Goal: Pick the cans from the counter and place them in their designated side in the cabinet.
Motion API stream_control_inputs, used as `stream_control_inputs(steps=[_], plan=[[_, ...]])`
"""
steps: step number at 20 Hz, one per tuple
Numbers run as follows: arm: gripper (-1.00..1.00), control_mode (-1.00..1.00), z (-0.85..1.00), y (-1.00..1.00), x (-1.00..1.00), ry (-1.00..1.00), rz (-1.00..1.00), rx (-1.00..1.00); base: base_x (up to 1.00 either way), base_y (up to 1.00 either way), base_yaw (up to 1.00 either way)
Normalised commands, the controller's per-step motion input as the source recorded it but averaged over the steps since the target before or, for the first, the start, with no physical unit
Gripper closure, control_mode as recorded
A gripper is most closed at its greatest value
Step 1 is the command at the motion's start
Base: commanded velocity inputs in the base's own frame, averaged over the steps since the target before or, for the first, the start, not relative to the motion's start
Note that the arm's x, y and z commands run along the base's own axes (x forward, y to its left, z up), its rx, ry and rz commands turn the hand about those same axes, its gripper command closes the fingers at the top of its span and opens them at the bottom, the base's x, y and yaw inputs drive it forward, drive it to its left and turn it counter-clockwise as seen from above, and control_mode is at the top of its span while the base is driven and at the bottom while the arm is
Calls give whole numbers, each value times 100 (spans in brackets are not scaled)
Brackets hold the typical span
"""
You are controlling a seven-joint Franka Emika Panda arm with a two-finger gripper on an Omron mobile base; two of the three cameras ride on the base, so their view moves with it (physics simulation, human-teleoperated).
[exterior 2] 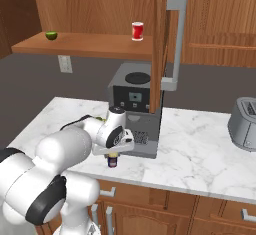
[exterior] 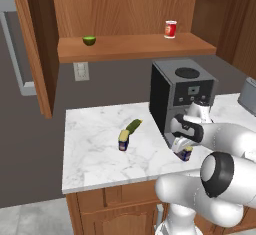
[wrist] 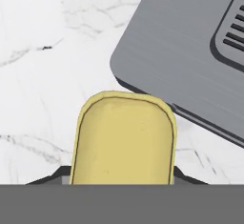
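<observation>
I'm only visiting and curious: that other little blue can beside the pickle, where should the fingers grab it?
Probably across its dark blue sides, coming straight down from above. The can stands upright on the counter, yellow top up. The pickle lies close at its far side, so the fingers would best close across the other two sides.

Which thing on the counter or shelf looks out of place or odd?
The green pickle lies loose on the marble counter, touching one can. On the cabinet shelf sit a lime half and a red-and-white can. Nothing is spilled.
</observation>
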Motion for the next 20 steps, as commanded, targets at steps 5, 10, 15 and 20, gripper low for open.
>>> stream_control_inputs(steps=[5,10,15,20], plan=[[100,-100,0,0,-7,-3,0,0,0,0,0],[100,-100,12,0,-21,-9,0,0,0,0,0],[100,-100,26,0,-28,-9,0,0,0,0,0],[100,-100,32,3,-32,-6,0,0,0,0,0]])
